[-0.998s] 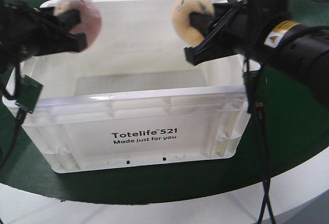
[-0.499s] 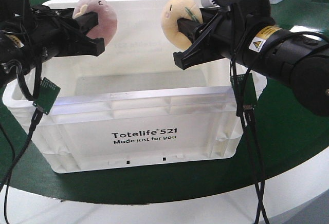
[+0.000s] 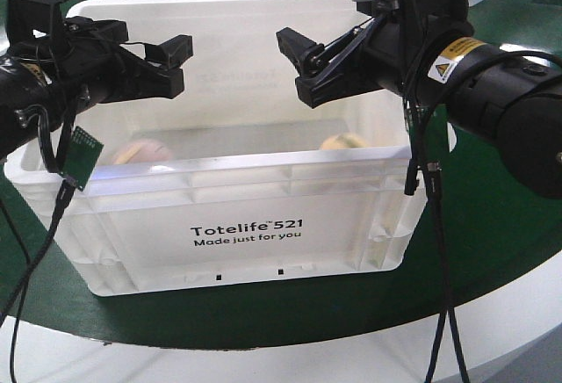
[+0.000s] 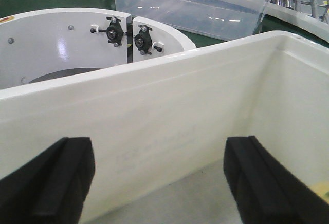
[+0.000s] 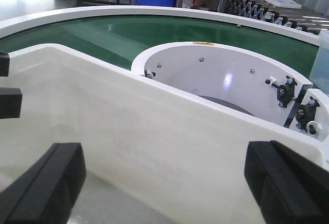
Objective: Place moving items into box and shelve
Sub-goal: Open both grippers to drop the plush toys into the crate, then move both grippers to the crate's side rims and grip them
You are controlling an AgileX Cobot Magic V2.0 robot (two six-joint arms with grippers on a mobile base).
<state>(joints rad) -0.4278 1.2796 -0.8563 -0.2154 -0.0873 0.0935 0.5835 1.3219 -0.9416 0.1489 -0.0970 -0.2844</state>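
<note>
Plush is what both moving items look like to me: light, squashy, unlikely to bruise, and easy to pinch across the middle. The pinkish-tan lump (image 3: 140,150) is still dropping into the box (image 3: 246,198) toward its left end. The yellow lump (image 3: 344,142) is dropping toward its right end, well apart from the first. Both are blurred and half hidden behind the near rim, and nothing else shows inside. Above them the left gripper (image 3: 174,67) and the right gripper (image 3: 294,67) hang over the opening, fingers spread wide and empty on each. The box, standing on the green table (image 3: 500,234), seems to be stiff ribbed plastic, bulky but not heavy. For shelving I would take it at the two short ends under the rim, one arm each, kept level so the lumps do not roll.
</note>
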